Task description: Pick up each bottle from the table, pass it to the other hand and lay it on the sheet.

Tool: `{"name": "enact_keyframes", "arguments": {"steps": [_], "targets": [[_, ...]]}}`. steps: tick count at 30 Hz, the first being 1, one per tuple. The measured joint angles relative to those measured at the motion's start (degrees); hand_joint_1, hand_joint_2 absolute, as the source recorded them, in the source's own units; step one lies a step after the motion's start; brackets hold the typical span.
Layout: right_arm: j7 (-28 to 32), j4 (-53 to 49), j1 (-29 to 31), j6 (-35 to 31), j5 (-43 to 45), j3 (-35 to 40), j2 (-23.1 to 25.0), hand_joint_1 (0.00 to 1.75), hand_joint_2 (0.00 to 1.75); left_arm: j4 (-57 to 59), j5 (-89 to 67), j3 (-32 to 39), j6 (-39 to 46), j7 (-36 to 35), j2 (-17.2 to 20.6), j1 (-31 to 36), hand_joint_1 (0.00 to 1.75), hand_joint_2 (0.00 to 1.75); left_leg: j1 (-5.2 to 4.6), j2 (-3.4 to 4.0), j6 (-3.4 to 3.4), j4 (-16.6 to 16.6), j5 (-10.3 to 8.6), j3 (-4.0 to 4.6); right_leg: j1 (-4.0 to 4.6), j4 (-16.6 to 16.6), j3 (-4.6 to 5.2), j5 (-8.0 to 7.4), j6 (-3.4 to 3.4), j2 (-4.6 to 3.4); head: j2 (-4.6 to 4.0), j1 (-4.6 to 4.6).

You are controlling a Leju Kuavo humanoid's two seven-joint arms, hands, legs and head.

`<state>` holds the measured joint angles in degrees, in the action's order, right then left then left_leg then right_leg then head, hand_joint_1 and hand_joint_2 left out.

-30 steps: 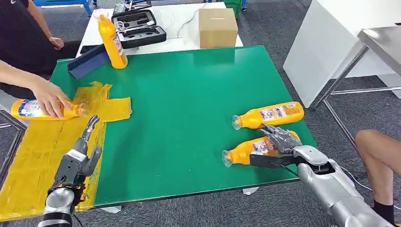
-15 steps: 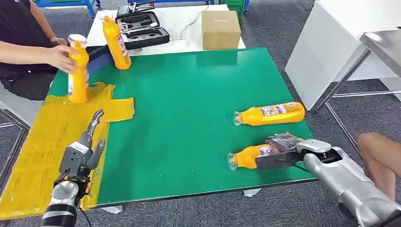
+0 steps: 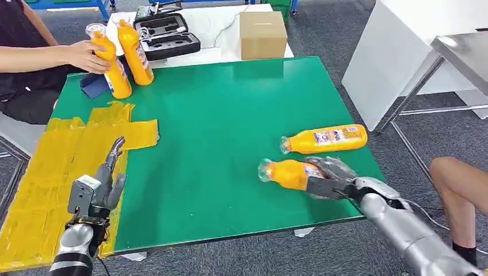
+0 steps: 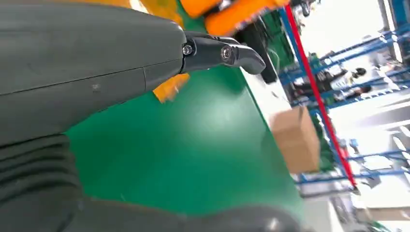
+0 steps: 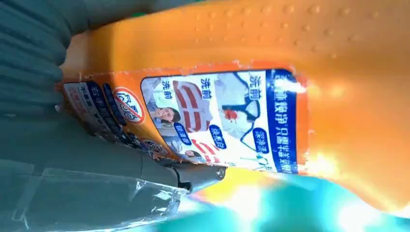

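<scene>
Robot hand [image 3: 328,179] gripping bottle [image 3: 288,173], label close-up

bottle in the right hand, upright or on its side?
On its side. The right hand grips the orange bottle around its labelled body, cap end pointing towards the yellow sheet; whether it is off the green table, cannot tell.

A green table [image 3: 230,132] carries a yellow sheet [image 3: 57,172] along its left side, one orange bottle [image 3: 325,138] lying near the right edge, and two orange bottles [image 3: 134,52] upright at the far-left corner.
</scene>
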<state>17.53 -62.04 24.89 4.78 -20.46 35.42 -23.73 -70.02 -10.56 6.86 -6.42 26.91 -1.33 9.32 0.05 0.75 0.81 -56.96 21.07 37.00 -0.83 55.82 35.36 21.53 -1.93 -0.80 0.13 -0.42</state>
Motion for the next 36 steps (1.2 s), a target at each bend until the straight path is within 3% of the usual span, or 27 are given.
{"name": "enact_keyframes", "arguments": {"steps": [7,16,29,36], "targets": [[-1.97,-6.09,2.44,3.02,1.49,-7.55,10.95,1.75,1.75,-4.77,6.44,-2.49,-4.68,-1.12,-2.52,-1.71,0.00,1.75,0.16,-0.51,-0.13,0.00,-0.51,0.77,0.13,0.15,0.61,-0.04,0.00,0.38,0.00,0.04],[-4.79,-2.50,9.66,3.26,1.47,-5.91,24.96,1.75,1.75,-8.16,10.56,-11.50,-4.97,-2.25,-6.19,0.27,0.00,1.75,0.16,-0.46,-0.12,-0.01,-0.51,0.81,0.08,0.15,0.67,-0.04,0.00,0.39,0.00,0.09],[-5.73,10.20,14.81,2.25,2.36,-0.86,35.89,1.75,1.75,-7.28,13.38,-15.80,-4.66,-1.82,-8.07,4.14,0.00,1.75,0.16,-0.43,-0.13,-0.01,-0.52,0.87,0.08,0.15,0.76,-0.04,0.00,0.38,0.00,0.09],[-5.73,12.34,15.67,1.97,2.21,-0.45,37.31,1.75,1.75,-6.87,13.84,-15.85,-4.44,-1.62,-8.16,4.44,0.00,1.75,0.16,-0.43,-0.13,-0.01,-0.52,0.88,0.08,0.15,0.76,-0.04,0.00,0.38,0.00,0.11]]}}
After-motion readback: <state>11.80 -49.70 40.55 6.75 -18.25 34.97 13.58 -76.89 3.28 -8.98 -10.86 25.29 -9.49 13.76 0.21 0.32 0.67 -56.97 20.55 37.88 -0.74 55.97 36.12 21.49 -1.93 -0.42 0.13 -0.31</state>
